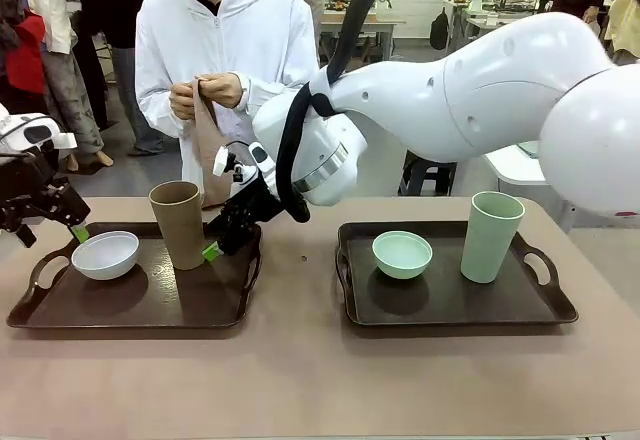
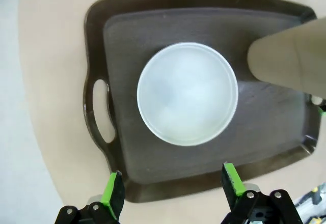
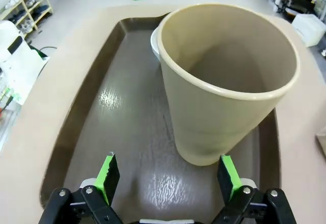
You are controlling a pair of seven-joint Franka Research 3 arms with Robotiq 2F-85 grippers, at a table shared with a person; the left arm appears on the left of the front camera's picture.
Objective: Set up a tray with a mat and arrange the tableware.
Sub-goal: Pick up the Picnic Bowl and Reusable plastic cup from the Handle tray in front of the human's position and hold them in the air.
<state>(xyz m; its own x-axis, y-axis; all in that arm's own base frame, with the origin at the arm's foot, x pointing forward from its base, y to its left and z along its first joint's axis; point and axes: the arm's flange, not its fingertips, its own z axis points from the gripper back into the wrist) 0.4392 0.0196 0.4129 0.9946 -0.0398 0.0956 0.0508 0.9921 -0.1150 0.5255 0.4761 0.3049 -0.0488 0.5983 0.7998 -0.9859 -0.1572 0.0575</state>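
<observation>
Brown cup [image 3: 224,81] standing upright on the left tray [image 1: 150,302], just right of the white bowl [image 1: 105,254]. It is probably light, rigid and smooth-walled, and best taken across its lower wall. Right gripper [image 3: 168,179] released, spread wide beside the cup's base. Left gripper [image 2: 172,189] released, near the bowl.

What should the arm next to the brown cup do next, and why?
Probably ease the open right pincer forward until it straddles the brown cup. The cup stands upright on the dark tray just ahead of the pincer, and nothing grips it yet.
</observation>
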